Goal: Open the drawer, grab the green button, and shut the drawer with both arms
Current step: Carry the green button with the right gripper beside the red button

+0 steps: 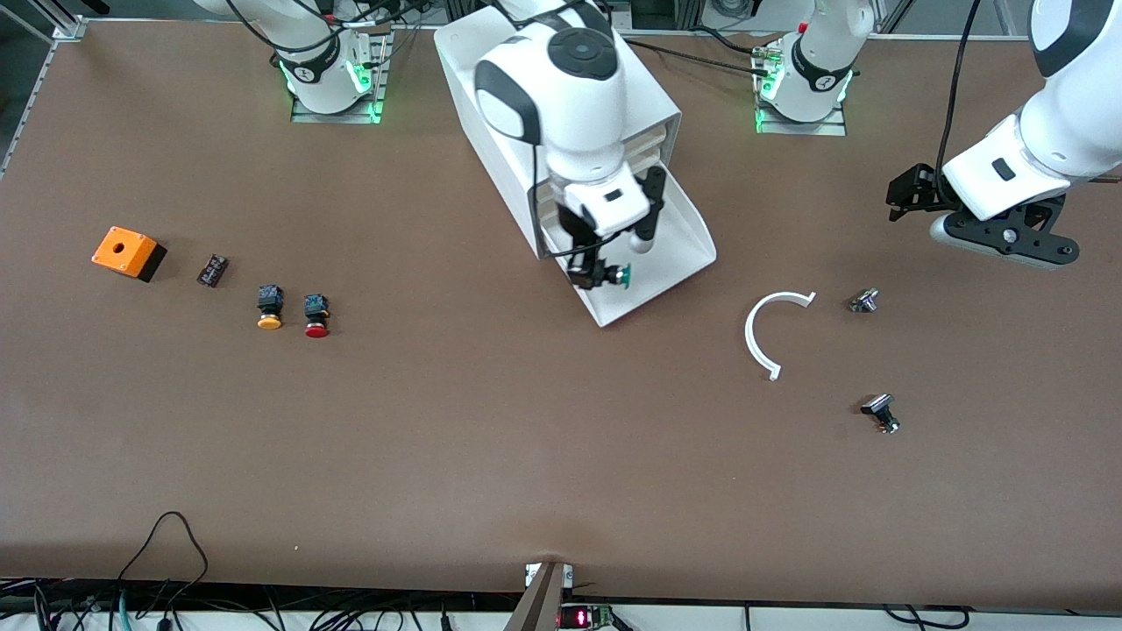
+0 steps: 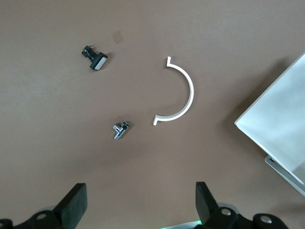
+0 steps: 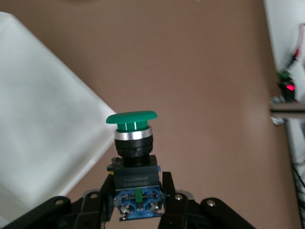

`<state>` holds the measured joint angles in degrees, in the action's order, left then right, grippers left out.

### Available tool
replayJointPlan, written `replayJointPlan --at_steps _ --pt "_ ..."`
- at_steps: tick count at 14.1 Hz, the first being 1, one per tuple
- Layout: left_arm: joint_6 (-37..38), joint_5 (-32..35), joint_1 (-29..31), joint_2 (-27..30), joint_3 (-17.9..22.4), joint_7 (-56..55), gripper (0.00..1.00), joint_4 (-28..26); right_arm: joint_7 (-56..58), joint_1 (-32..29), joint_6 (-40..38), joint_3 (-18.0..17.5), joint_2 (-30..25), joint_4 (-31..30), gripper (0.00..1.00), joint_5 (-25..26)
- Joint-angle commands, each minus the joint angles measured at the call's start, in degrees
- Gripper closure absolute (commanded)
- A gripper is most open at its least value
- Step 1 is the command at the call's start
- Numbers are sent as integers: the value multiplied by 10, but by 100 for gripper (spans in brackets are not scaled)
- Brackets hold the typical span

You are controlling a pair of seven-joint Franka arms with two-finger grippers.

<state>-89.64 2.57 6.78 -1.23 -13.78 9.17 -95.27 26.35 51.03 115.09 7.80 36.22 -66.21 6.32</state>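
Observation:
The white cabinet (image 1: 561, 96) stands mid-table near the arms' bases. Its lowest drawer (image 1: 679, 250) is pulled out toward the front camera, and its pale tray (image 3: 43, 143) also shows in the right wrist view. My right gripper (image 1: 596, 273) hangs over the front part of the drawer, shut on the black body of the green-capped button (image 1: 621, 276). In the right wrist view the button (image 3: 132, 125) sits cap-outward between the fingers of the right gripper (image 3: 137, 183). My left gripper (image 1: 1017, 238) waits open over the table at the left arm's end; the left gripper (image 2: 140, 202) holds nothing.
A white C-shaped strip (image 1: 771, 329) and two small metal parts (image 1: 864, 301) (image 1: 881, 412) lie toward the left arm's end. Toward the right arm's end are an orange box (image 1: 127, 252), a small black part (image 1: 212, 269), an orange-capped button (image 1: 270, 308) and a red-capped one (image 1: 316, 316).

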Motion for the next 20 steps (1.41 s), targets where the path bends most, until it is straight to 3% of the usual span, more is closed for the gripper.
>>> replayJointPlan --at_steps 1,6,11,16,20 --pt "28 2 -2 -14 -7 -9 0 39 -44 -36 -4 2 -54 -55 64 4" --pt "33 1 -2 -20 -9 -10 0 47 -150 -101 3 4 -105 -182 64 7" --pt "34 1 -2 -19 -12 -10 0 48 -221 -178 29 18 -104 -254 64 3" --pt "33 1 -2 -20 -12 -11 0 48 -238 -240 155 18 -104 -359 64 0" --pt "34 1 -2 -20 -12 -11 0 48 -270 -244 214 18 -91 -420 64 -35"
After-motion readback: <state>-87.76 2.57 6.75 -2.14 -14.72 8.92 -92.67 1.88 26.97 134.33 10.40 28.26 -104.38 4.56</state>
